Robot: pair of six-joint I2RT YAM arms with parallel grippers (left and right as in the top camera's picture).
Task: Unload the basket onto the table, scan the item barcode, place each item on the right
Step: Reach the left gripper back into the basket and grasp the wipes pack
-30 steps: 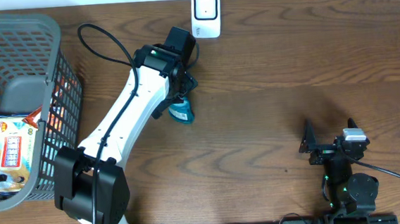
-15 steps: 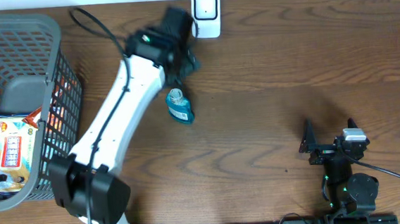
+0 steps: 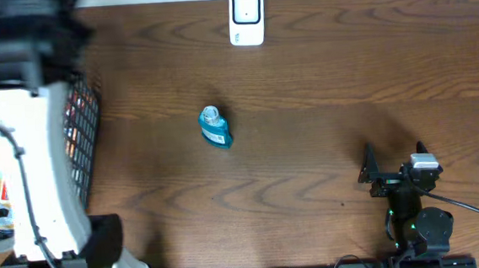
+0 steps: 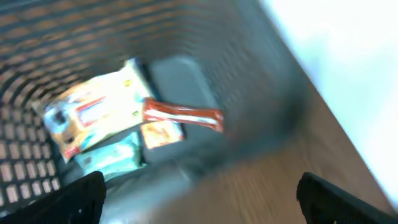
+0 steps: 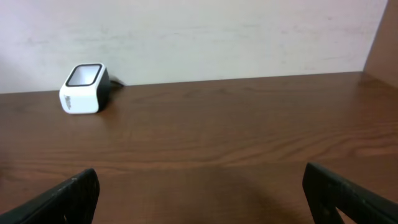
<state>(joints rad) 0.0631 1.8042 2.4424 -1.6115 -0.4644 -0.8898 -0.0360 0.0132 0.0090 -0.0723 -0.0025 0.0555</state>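
The item, a small blue bottle [image 3: 214, 127], lies on the wooden table, free of both grippers. The white barcode scanner [image 3: 246, 17] stands at the back edge, also shown far left as the scanner [image 5: 84, 89] in the right wrist view. My left arm [image 3: 32, 123] is blurred over the grey basket [image 3: 84, 128] at the left. My left gripper [image 4: 199, 202] is open and empty above the basket's contents. My right gripper [image 3: 393, 155] rests at the front right; in its wrist view the right gripper [image 5: 205, 199] is open with only bare table between its fingers.
Inside the basket lie a yellow-white snack packet [image 4: 93, 115], a red bar [image 4: 183, 116], a teal packet [image 4: 112, 158] and a small orange-and-white packet. A pale wall runs behind the table's back edge.
My left gripper opened off the blue bottle near the scanner, and the arm swung fast to the left over the basket. The bottle stays on the table. The right arm has not moved.
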